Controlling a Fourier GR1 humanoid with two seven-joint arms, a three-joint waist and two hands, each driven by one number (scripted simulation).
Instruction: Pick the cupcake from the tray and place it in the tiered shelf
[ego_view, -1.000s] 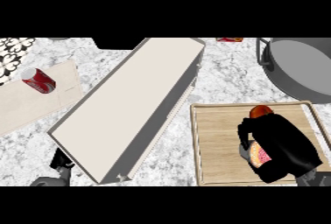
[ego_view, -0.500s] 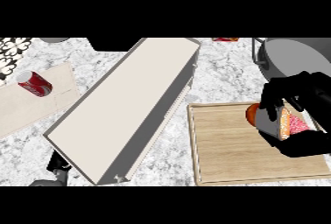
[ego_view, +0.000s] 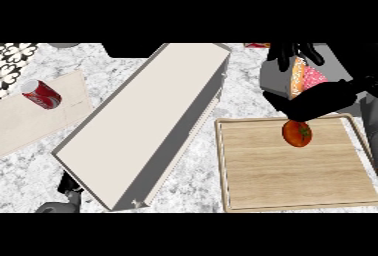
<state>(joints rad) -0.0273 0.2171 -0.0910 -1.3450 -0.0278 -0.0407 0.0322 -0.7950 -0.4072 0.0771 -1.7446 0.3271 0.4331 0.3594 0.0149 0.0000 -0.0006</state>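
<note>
Right hand (ego_view: 314, 97) — fingers (ego_view: 286, 52) curled round cupcake (ego_view: 306, 77), above tray (ego_view: 295, 200)

The long cream-topped grey tiered shelf (ego_view: 148, 120) lies diagonally across the marble counter, walling the left side off from the right. Between its right flank and the flat wooden tray (ego_view: 295, 175) runs a narrow bare strip of counter. A red-orange tomato (ego_view: 297, 134) stands on the tray's upper part; the rest of the board lies open. A red can (ego_view: 40, 93) sits well left.
</note>
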